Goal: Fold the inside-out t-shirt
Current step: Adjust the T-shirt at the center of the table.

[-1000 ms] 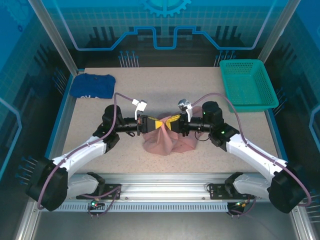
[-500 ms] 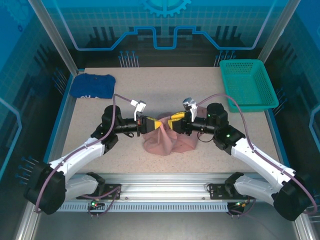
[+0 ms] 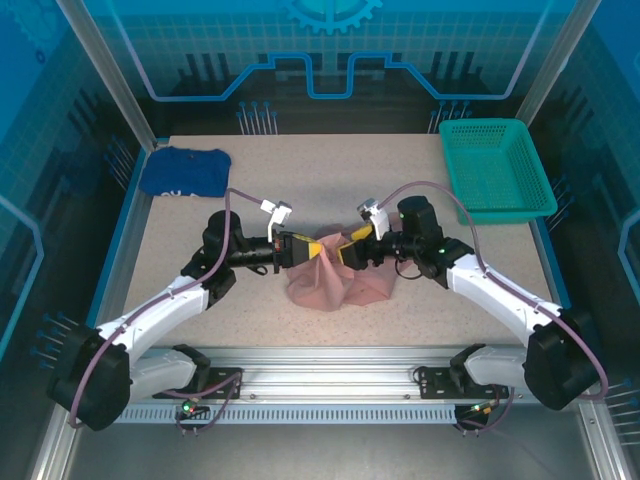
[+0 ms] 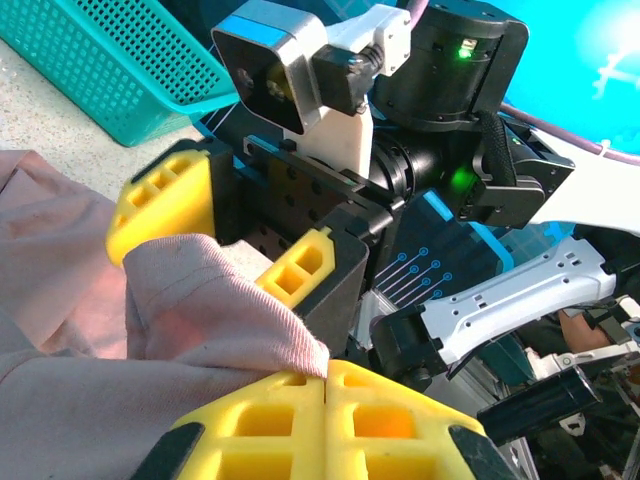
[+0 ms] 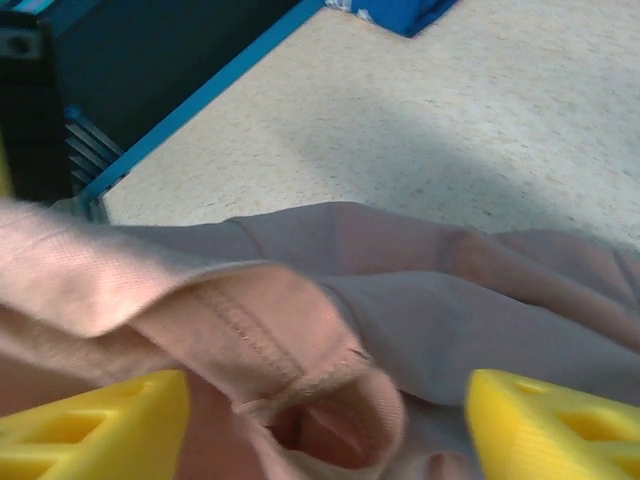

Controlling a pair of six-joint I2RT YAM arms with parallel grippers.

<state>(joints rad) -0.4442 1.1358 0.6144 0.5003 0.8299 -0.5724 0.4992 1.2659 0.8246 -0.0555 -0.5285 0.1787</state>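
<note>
Right arm's elbow has swung inward since half a second ago, tilting the right gripper (image 3: 347, 250) toward the left gripper (image 3: 306, 250), which holds its place. Left fingers (image 4: 270, 420) are pressed together on a fold of the inside-out t-shirt (image 3: 335, 285); right fingers (image 5: 100, 415) stand wide apart, a stitched hem lying loose between them. Shirt lies bunched mid-table (image 3: 300, 170), its top edge raised to both grippers.

A speckled beige table (image 3: 330, 170) with a blue rim (image 3: 127, 230) stands inside an enclosure. Translucent blue wall panels (image 3: 330, 50), printed with a grid and a gear, close the far side and both flanks between aluminium posts (image 3: 110, 85). A slotted aluminium rail (image 3: 330, 380) runs along the table's near edge.
</note>
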